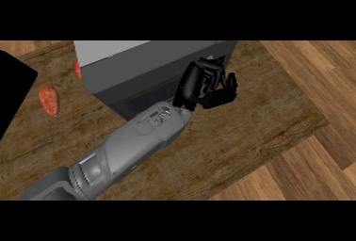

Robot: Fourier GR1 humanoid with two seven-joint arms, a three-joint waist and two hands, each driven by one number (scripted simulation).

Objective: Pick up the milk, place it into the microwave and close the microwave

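Observation:
The grey microwave [149,61] stands at the back of the wooden counter, its dark front face [135,101] turned toward me. My left forearm comes in from the lower left. My left hand [207,87] is at the microwave's front right corner, fingers relaxed and slightly bent, touching or just off the front face. Nothing shows in the hand. The milk is not visible anywhere, and I cannot see inside the microwave. My right hand is out of view.
An orange-red elongated food item [49,100] lies on the counter left of the microwave, and a small red thing [78,69] sits by its left wall. A black block [12,89] fills the left edge. The counter's edge [278,146] runs diagonally at right, with wooden floor beyond.

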